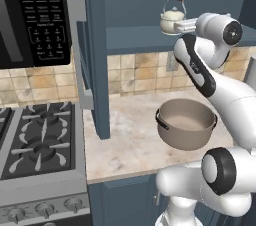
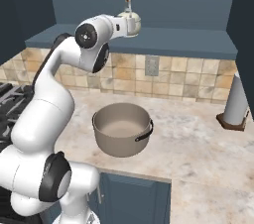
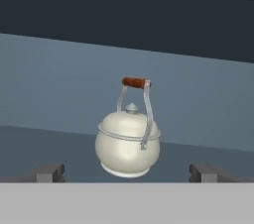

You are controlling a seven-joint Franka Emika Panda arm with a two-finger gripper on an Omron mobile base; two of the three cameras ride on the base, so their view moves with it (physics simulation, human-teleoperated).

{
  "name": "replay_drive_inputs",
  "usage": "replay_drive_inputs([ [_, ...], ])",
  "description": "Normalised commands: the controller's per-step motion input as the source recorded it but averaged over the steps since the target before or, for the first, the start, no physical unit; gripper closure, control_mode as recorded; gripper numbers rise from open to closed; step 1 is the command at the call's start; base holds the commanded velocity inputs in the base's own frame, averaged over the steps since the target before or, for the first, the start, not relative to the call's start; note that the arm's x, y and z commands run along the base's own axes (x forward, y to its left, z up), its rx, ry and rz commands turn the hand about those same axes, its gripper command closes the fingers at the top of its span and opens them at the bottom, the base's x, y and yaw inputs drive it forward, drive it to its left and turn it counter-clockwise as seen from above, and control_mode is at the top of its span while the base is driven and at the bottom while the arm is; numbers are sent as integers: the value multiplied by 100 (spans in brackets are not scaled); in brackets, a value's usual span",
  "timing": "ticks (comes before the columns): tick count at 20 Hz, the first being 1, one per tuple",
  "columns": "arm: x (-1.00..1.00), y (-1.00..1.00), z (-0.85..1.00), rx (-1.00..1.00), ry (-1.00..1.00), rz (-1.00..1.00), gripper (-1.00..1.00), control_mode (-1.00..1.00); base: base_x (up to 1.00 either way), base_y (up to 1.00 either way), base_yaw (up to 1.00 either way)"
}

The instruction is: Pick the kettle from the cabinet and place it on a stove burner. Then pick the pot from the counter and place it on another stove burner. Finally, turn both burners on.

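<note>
Two-finger pincer (image 3: 127,172) standing wide open at bottom of hand view, gripping nothing, pointing straight at small cream-white rounded kettle (image 3: 128,147) sitting centred just ahead on dark slate-blue cabinet (image 1: 145,37) shelf, upper middle of left base view; wire handle arching upright.

Left base cam is sitting behind the arm on its left, looking forward and down over the stove (image 1: 40,140) and counter (image 1: 130,145). Right base cam is looking from the other side, down across the same counter. Both are catching the pot (image 1: 186,123) and the kettle (image 1: 173,17) up in the cabinet (image 1: 150,40). Hand cam is staring level at the kettle from close up.
</note>
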Motion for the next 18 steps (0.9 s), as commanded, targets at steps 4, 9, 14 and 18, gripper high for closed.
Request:
replay_drive_inputs([
  [4,24,-4,0,0,-1,5,-100,-100,0,0,0],
  [9,20,-11,0,0,0,4,-100,-100,0,0,0],
  [14,19,-15,0,0,0,2,-100,-100,0,0,0],
  [18,15,-11,1,0,0,1,-100,-100,0,0,0],
])
